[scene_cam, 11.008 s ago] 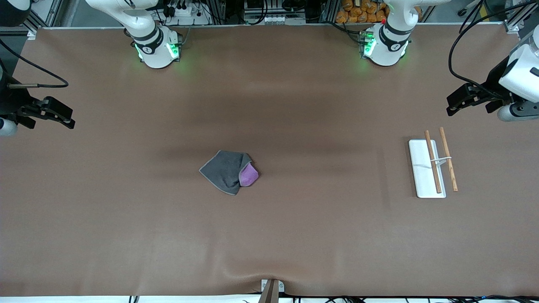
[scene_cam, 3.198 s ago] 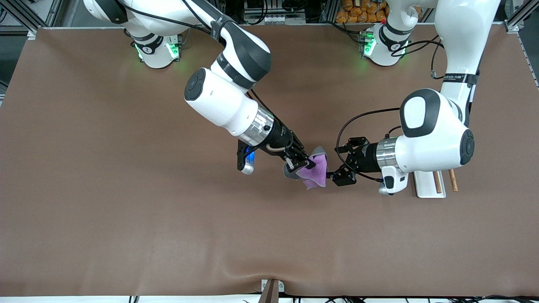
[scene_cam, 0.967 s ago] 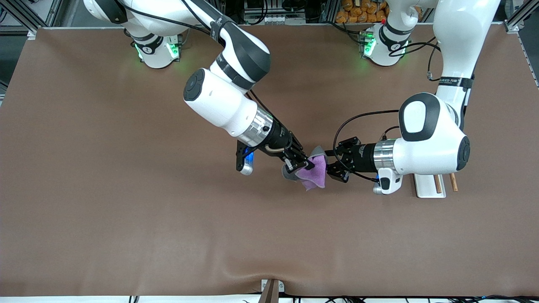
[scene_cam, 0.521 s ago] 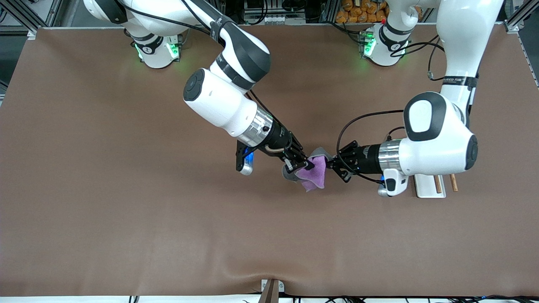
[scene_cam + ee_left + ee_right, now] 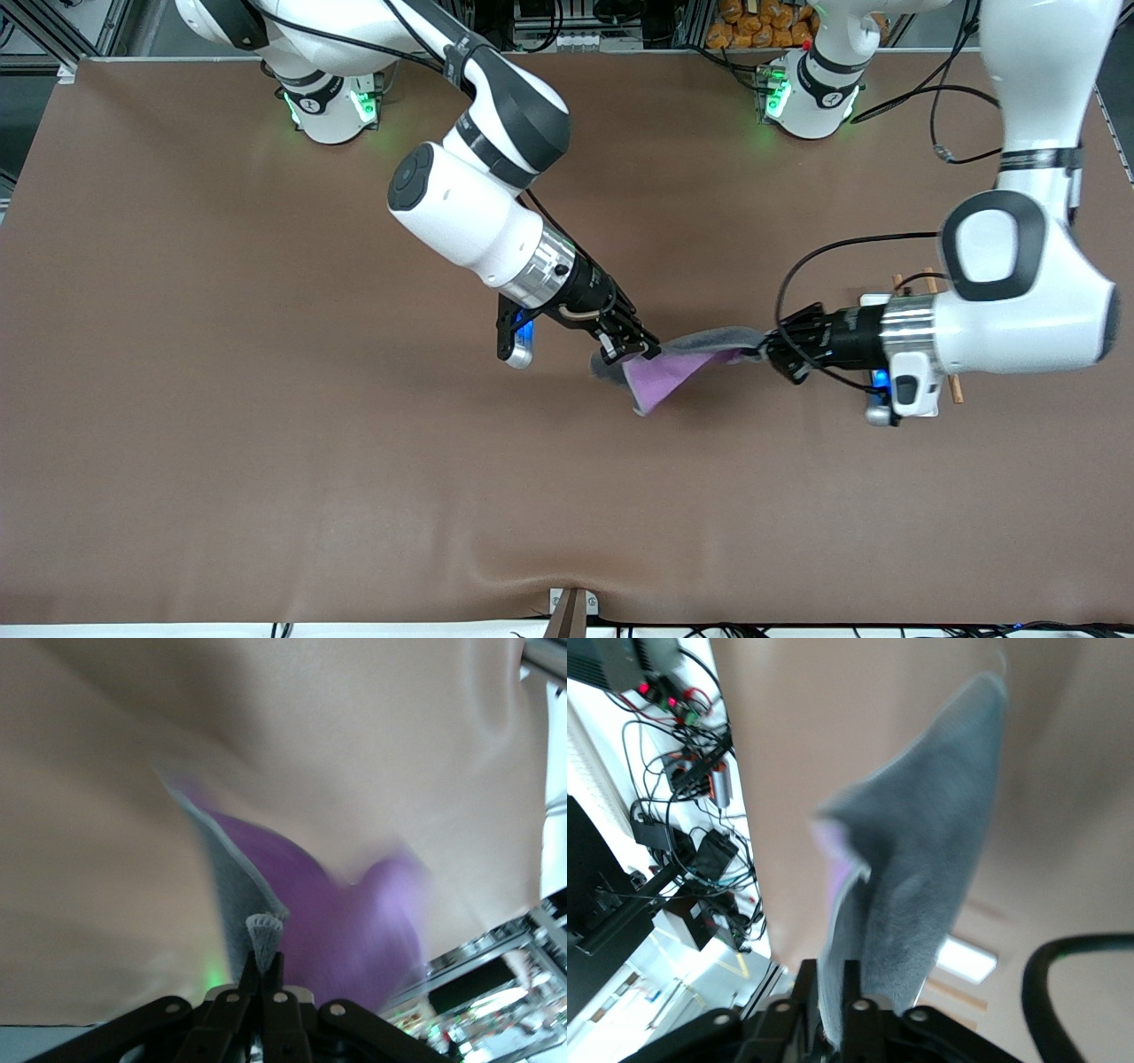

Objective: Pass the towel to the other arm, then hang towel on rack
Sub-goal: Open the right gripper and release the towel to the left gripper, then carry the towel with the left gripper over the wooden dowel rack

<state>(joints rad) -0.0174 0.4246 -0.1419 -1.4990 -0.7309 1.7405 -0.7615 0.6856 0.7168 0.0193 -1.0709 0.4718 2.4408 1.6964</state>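
Item: towel (image 5: 678, 363), grey face up, purple face below, stretched in the air between both grippers over the brown table (image 5: 266, 425), toward the right arm's end from the rack (image 5: 921, 292). Left gripper (image 5: 764, 347): forearm level, reaching from above the rack toward the towel, fingers clenched on one stitched corner (image 5: 263, 930). Right gripper (image 5: 633, 347): arm bent at the elbow, wrist angled down toward the towel; cloth lies between its narrowly parted fingers (image 5: 824, 979), whether gripped cannot be told. Rack: mostly hidden beneath the left arm, rod ends showing, on the table.
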